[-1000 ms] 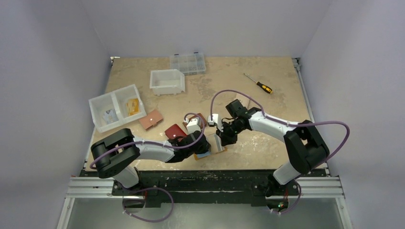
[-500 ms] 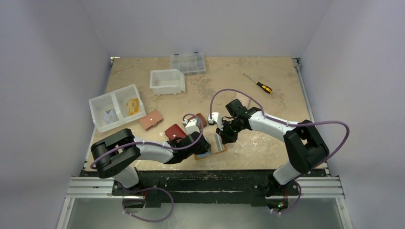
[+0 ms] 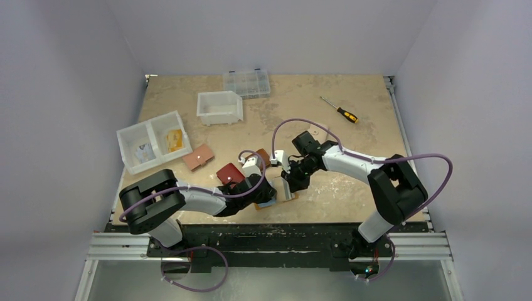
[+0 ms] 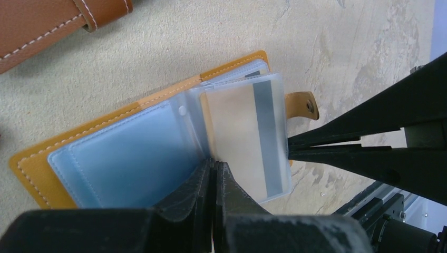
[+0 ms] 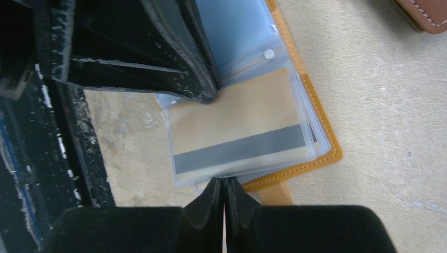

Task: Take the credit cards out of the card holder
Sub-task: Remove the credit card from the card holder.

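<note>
Two black grippers meet at an open mustard-yellow card holder (image 4: 32, 169) that lies flat on the tan table (image 4: 200, 37), close to the near edge between the arms. Clear plastic sleeves fan from its spine. One sleeve (image 5: 182, 124) stands lifted, and through it shows a cream-beige credit card with a dark stripe (image 5: 240, 124). A flatter sleeve beside it holds a light blue card (image 4: 132, 158).

The left gripper (image 4: 215, 167) has its fingers pressed fully together, with the tips at the lifted sleeve's edge close to the spine. Whether they pinch the plastic cannot be told. The right gripper (image 5: 224, 185) reaches from the opposite side, its jaws narrowed to a sliver and its tips touching the sleeve's outer open edge beside the stripe. Whether plastic or card is caught between them cannot be told. The holder's snap tab (image 4: 301, 101) sticks out just beside the right fingers. A brown wallet (image 4: 52, 21) lies apart from the holder.
</note>
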Action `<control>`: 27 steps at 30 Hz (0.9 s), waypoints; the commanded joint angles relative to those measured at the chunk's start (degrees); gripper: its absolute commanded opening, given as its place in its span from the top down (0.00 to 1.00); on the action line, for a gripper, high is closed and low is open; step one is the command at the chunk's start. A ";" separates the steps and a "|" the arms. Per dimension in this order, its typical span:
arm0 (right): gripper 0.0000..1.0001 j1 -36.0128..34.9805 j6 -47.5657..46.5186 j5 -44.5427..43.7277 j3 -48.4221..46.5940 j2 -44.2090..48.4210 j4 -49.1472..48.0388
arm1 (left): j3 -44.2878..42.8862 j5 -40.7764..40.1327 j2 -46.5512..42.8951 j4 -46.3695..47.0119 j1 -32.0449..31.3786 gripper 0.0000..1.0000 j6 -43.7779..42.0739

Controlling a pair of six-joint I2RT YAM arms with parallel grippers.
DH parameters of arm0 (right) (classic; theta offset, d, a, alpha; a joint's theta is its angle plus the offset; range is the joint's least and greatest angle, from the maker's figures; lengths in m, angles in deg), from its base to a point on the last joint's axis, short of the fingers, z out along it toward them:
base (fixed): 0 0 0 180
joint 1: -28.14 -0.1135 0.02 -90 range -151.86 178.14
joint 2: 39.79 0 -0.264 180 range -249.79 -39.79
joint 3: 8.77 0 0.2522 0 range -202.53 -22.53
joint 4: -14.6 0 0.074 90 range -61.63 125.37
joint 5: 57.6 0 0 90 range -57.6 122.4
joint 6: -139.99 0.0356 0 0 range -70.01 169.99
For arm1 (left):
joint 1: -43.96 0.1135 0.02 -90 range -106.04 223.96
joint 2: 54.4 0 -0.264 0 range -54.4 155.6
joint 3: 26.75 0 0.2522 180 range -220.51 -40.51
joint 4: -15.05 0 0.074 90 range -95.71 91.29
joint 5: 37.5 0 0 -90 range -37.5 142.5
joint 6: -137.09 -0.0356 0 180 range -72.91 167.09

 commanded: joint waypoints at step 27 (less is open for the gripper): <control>0.85 -0.54 5.54 11.44 -4.28 -1.52 -2.90 | 10.12 16.40 -2.66 23.04 0.21 0.43 -6.63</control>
